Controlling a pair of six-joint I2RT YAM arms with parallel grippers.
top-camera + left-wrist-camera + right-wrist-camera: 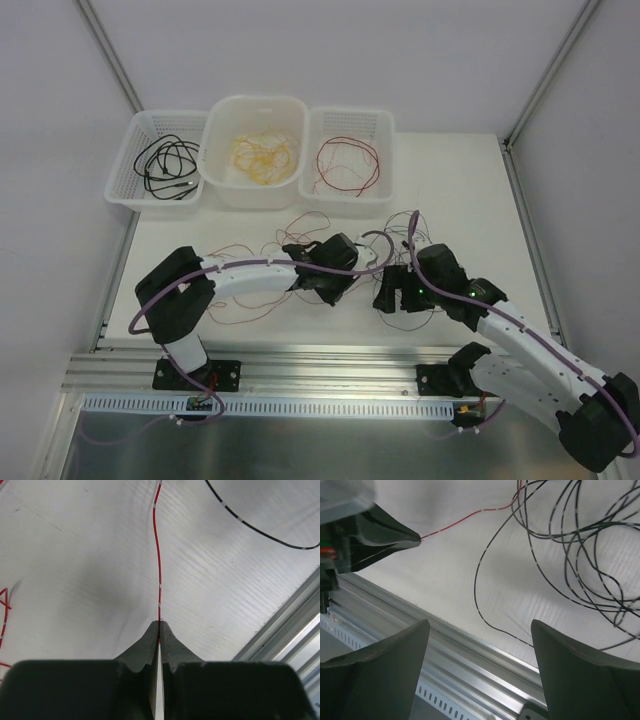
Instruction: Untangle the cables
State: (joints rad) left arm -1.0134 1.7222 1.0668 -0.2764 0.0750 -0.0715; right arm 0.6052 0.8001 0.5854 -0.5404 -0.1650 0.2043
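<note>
We had bare table (pixel 450 195) beside the baskets (pixel 257 101), but black cables (pixel 580 542) and a red cable (pixel 451 525) lay before the right gripper (pixel 480 625).

Top external camera is sitting high above and behind the arm bases (pixel 195 375). It is looking down and forward over the whole table (pixel 460 190), as far as the three white baskets (pixel 255 98) at the far edge; widest, farthest view.

Left wrist camera is riding just behind the left gripper (pixel 159 624) and looking along the fingers onto the tabletop at very close range. The red cable (pixel 157 555) is running up the frame and the aluminium rail (pixel 285 630) is cutting the lower right corner.

Right wrist camera is looking past the right gripper (pixel 480 625) at the near table edge, also close, taking in black cables (pixel 580 545).

Both wrist views are sharing the red cable, the left gripper's tips and the rail. The top view is covering all of it.
</note>
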